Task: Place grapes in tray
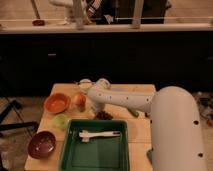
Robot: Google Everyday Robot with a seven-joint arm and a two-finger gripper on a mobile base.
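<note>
Just beyond the tray [66,145], pincer [99,111] at the grapes [105,115]; its state — cannot tell

- No writing, label, brand, number or sign can be read anywhere in the camera view.
- The gripper [99,109], lowered just behind the far rim of the tray [95,121] and next to the grapes [105,115], shows no legible marking.
- The dark spots along the white arm [127,100], behind the tray, cannot be made out as characters.
</note>
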